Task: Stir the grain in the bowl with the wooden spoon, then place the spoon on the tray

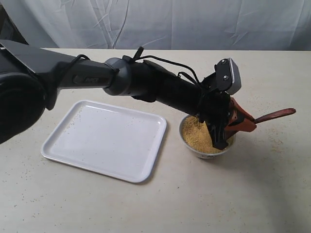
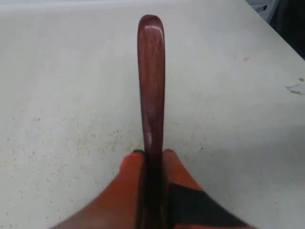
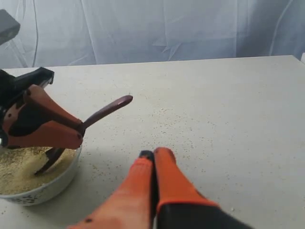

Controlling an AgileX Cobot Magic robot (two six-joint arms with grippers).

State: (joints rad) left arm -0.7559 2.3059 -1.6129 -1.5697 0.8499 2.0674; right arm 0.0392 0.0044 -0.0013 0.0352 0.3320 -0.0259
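Here, the left gripper (image 1: 232, 122) reaches across the table (image 1: 218, 204) from the left; it is clamped on the wooden spoon (image 1: 275, 115), its orange fingers (image 2: 126, 171) pinching the slim handle from both sides. The handle's free end juts out past the bowl (image 1: 206, 154), pointing away from the tray (image 1: 104, 141); the spoon's oval end dips down into the grain (image 1: 195, 132), a golden mound filling the small white bowl. The tray lies flat just beside the bowl. The right gripper (image 3: 153, 155) hovers over bare table near the bowl; its jaws are pressed together with nothing between them.

Scooping looks to be the step in hand. To do it well, ease the spoon tip slowly through the grain well inside the rim; the mound sits high and loose grains lie scattered on the table, so quick strokes would likely spill more. Nothing steadies the bowl, so it may slide.
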